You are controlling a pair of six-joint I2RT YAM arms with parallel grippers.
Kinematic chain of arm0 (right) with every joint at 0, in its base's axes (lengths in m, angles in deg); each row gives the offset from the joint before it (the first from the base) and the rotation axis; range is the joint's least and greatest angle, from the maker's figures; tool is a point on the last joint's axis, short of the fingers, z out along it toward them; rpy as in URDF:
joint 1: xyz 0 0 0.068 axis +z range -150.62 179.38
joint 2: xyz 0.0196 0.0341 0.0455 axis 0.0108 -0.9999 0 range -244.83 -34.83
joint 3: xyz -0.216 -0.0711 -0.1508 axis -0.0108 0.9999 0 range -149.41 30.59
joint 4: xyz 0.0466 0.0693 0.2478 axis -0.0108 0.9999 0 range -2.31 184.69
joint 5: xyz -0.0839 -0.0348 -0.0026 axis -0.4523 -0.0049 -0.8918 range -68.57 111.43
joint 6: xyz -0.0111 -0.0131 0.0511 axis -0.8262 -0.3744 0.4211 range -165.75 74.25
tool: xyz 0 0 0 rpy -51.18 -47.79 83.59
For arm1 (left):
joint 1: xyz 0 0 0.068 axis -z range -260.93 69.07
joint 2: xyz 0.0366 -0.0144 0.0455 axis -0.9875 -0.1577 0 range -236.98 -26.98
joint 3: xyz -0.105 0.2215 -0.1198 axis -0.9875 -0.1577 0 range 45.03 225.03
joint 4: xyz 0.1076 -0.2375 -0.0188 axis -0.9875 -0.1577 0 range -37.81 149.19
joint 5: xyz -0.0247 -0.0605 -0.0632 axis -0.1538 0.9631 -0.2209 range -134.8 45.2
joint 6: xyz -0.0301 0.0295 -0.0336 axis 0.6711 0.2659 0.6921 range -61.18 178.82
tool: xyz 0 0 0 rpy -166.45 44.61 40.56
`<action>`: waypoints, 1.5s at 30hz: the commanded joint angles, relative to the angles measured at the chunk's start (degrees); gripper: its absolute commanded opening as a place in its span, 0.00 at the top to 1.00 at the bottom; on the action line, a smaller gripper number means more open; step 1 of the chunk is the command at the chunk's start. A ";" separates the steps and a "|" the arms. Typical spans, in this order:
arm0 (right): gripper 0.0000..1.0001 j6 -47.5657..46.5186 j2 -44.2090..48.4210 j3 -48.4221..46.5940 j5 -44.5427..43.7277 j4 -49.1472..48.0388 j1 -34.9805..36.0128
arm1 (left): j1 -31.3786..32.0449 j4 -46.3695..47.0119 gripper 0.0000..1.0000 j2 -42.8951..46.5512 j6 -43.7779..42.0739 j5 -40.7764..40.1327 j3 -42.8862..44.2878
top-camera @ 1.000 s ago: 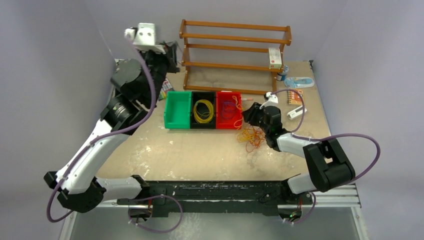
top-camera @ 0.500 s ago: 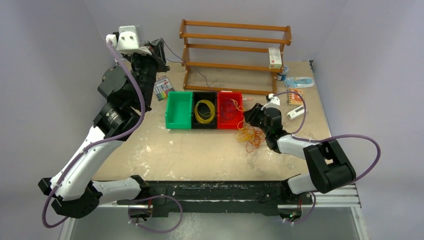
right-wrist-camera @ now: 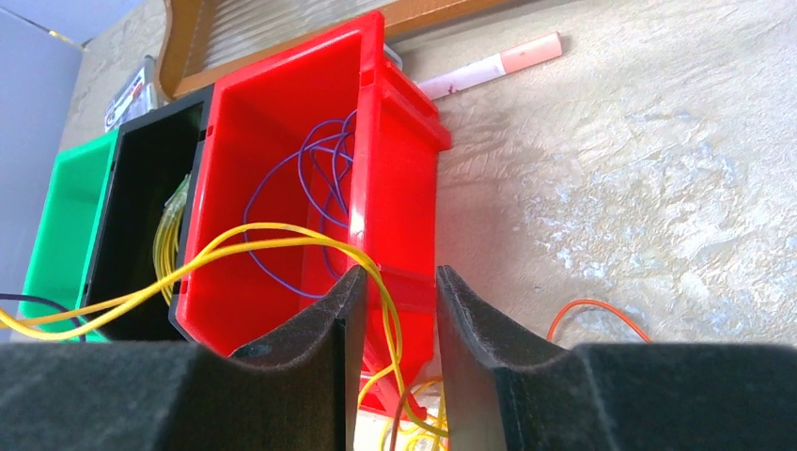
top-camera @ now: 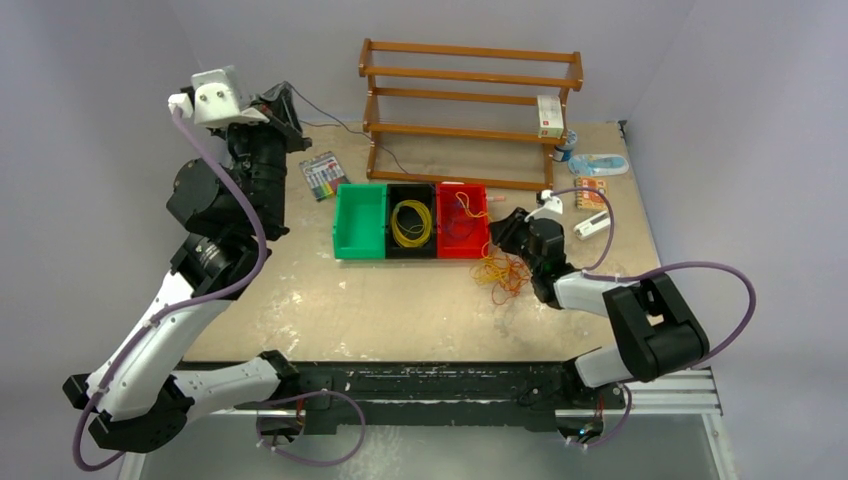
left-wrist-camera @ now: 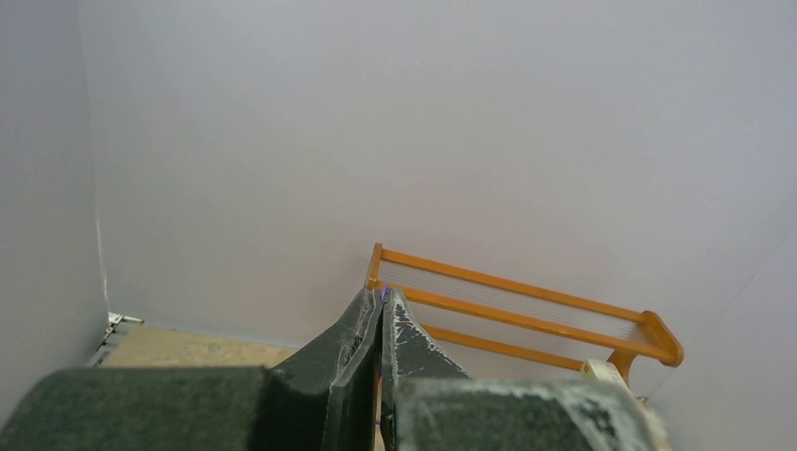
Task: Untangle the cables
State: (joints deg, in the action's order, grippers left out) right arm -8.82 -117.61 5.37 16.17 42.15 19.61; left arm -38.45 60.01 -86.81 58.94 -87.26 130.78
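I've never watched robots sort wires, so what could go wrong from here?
The left gripper, raised high, pinches a thin purple strand; pulling harder might tighten the tangle or snag the shelf. The yellow cable inside the open right gripper seems to hang over the red bin, so tugging could drag that bin.

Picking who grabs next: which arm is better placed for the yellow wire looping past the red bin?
Right. The right claw, open, straddles the thin yellow wire beside the red plastic bin. The left claw is raised high, shut on a thin dark cable.
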 commanded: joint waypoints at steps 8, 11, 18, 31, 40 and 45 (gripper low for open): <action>1.00 -5.00 3.09 -0.29 6.68 -2.49 -0.10 | -0.25 3.29 1.00 1.48 -1.62 -1.01 -0.83; 1.00 -4.91 4.19 -0.53 6.32 -1.73 -0.10 | -0.28 3.48 1.00 2.29 -1.90 -1.51 -1.32; 1.00 -6.55 8.37 -1.40 7.97 -0.98 -0.10 | -0.24 3.32 1.00 2.70 -2.04 -2.05 -2.15; 1.00 3.43 12.09 -1.26 -9.96 13.85 -0.52 | -0.21 2.16 1.00 1.48 -3.89 -7.43 -1.33; 1.00 7.26 8.88 0.25 -12.60 16.24 -1.46 | -0.22 6.30 1.00 2.63 -8.00 -18.93 -2.24; 1.00 7.99 8.24 1.31 -13.28 16.72 -1.96 | -0.22 8.80 1.00 3.45 -10.36 -22.06 -2.75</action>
State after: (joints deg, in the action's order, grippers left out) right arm -2.79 -109.06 5.86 6.19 58.33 18.41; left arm -38.43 63.58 -85.04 52.30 -104.74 127.87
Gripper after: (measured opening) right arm 0.007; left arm 0.011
